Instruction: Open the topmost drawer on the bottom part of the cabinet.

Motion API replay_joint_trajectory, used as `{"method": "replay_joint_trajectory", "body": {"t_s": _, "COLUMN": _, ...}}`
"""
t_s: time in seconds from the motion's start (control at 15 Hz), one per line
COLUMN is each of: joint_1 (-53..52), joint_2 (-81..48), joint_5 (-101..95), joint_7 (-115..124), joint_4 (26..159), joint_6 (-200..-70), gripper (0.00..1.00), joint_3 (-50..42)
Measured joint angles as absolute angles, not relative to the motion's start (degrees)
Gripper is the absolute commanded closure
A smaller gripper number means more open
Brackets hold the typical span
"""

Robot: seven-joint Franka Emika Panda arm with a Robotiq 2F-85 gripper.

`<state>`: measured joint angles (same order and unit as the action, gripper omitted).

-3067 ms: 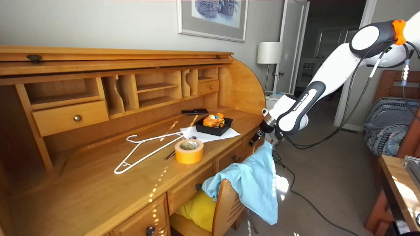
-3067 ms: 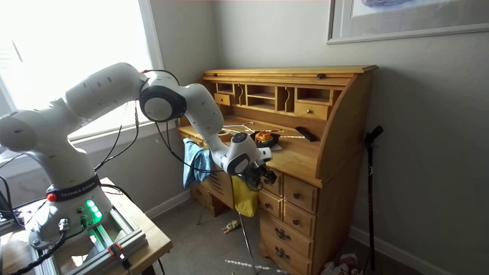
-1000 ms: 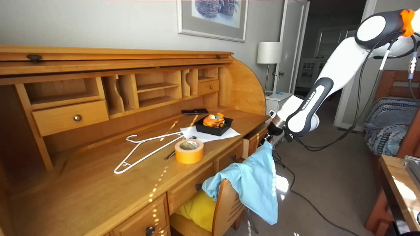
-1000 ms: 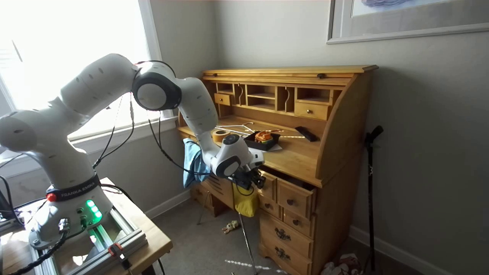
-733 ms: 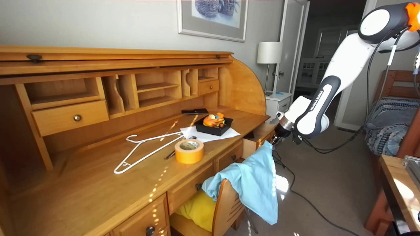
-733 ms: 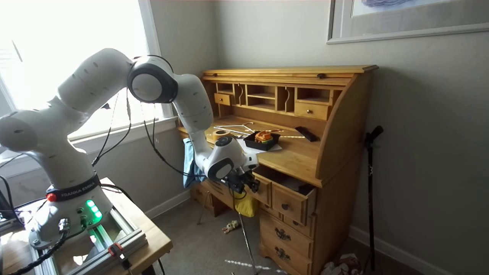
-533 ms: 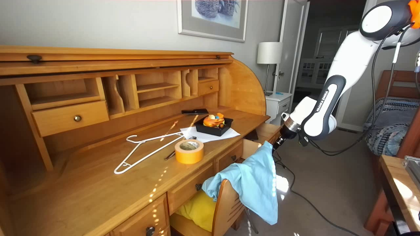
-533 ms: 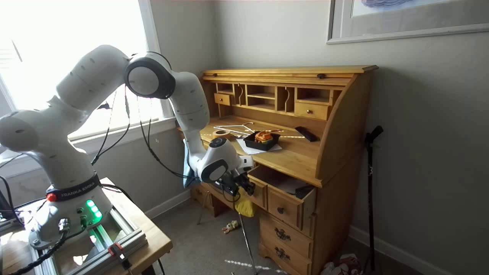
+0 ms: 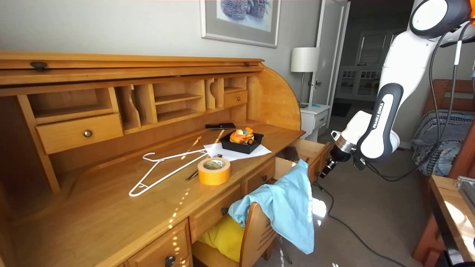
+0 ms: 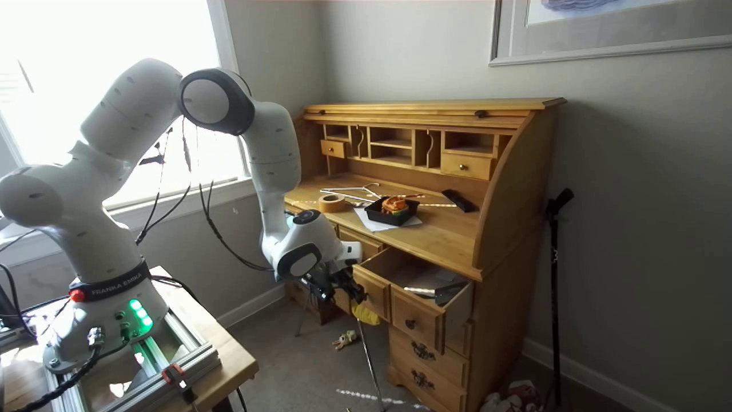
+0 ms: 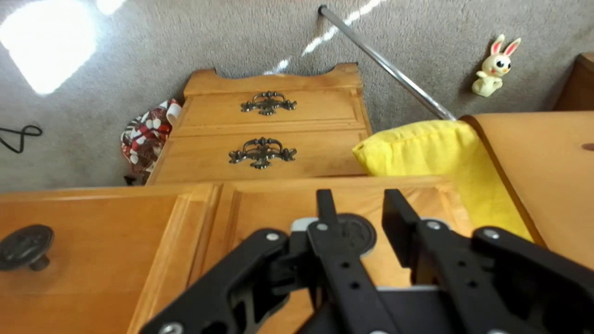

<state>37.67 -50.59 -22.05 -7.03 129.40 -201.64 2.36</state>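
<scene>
The cabinet (image 10: 512, 274) is a honey-brown oak roll-top desk, seen in both exterior views. Its topmost drawer (image 10: 423, 320) stands far out, showing a dark object and a light strip inside. From above, the wrist view has the wide drawer front (image 11: 106, 213) with two dark round knobs. My gripper (image 11: 358, 199) is just before the knob (image 11: 364, 234), partly hidden behind one finger. The fingers are apart, with a gap beside the knob; whether one touches it I cannot tell. In both exterior views the gripper (image 9: 323, 173) (image 10: 361, 294) is close against the drawer's front.
A chair with a light blue cloth (image 9: 284, 202) and a yellow pillow (image 11: 417, 139) stands beside the drawer. Lower drawers (image 11: 262, 153) sit below it. On the desktop are a black tray (image 9: 241, 145), orange tape (image 9: 214, 174) and a white hanger (image 9: 159, 174).
From flush with the desk about three seconds ago, the topmost drawer has slid well out, further still in the last half second. My arm and gripper have drawn back with it.
</scene>
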Motion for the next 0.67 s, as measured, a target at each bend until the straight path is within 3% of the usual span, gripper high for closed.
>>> {"method": "replay_joint_trajectory", "body": {"t_s": 0.47, "joint_1": 37.5, "joint_2": -48.8, "joint_5": -21.9, "joint_7": -6.4, "joint_4": 136.4, "joint_6": -201.6, "gripper": 0.92, "joint_3": 1.0}}
{"method": "replay_joint_trajectory", "body": {"t_s": 0.53, "joint_1": 37.5, "joint_2": -48.4, "joint_5": -21.9, "joint_7": -6.3, "joint_4": 136.9, "joint_6": -201.6, "gripper": 0.58, "joint_3": 1.0}}
{"method": "replay_joint_trajectory", "body": {"t_s": 0.6, "joint_1": 37.5, "joint_2": -48.0, "joint_5": -21.9, "joint_7": -6.3, "joint_4": 137.4, "joint_6": -201.6, "gripper": 0.41, "joint_3": 1.1}}
{"method": "replay_joint_trajectory", "body": {"t_s": 0.67, "joint_1": 37.8, "joint_2": -47.6, "joint_5": -21.9, "joint_7": -6.3, "joint_4": 137.8, "joint_6": -201.6, "gripper": 0.34, "joint_3": 1.5}}
